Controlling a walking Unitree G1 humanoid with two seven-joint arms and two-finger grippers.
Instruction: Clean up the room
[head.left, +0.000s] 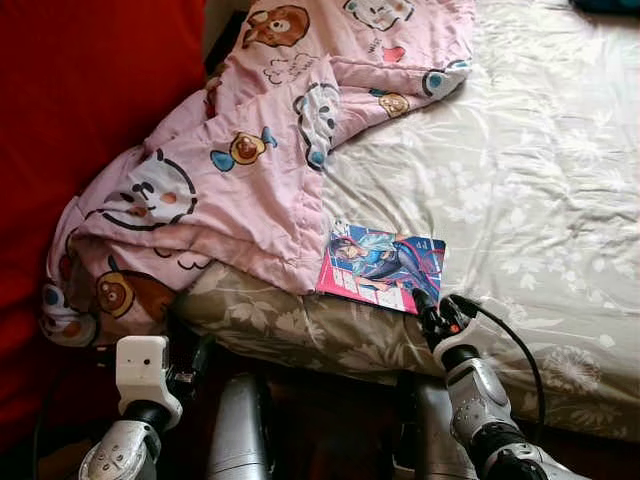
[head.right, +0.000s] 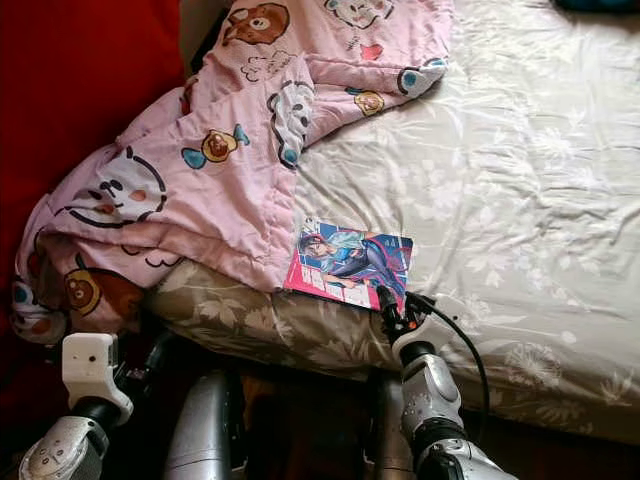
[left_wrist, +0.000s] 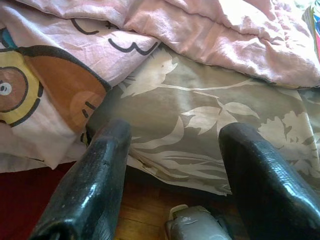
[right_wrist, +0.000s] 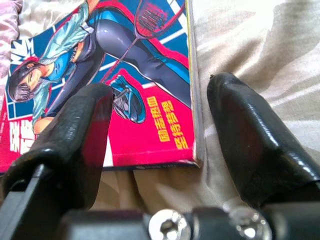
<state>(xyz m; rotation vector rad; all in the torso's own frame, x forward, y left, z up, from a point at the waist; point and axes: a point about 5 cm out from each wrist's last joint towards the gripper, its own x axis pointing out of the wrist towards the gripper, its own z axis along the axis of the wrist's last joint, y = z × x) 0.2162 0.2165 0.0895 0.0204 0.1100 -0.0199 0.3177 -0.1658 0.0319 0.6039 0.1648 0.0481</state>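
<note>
A: Where is the book lying?

B: The comic book is lying flat on the bed, near the front edge, its cover showing a figure with a racket. Its left edge is touching the hem of the pink cartoon blanket, which is bunching up across the left side of the mattress and hanging over toward the red wall.

A: Right gripper?

B: The right gripper is sitting at the near right corner of the book, fingers spread. One finger is lying over the cover; the other is resting on the floral sheet just beside the book's edge. So the corner is sitting between the fingers, not pinched.

A: Left gripper?

B: The left gripper is hovering low at the bed's front edge, fingers spread, holding nothing. It is pointing at the sheet's overhang below the blanket. A wooden floor is showing underneath.
</note>
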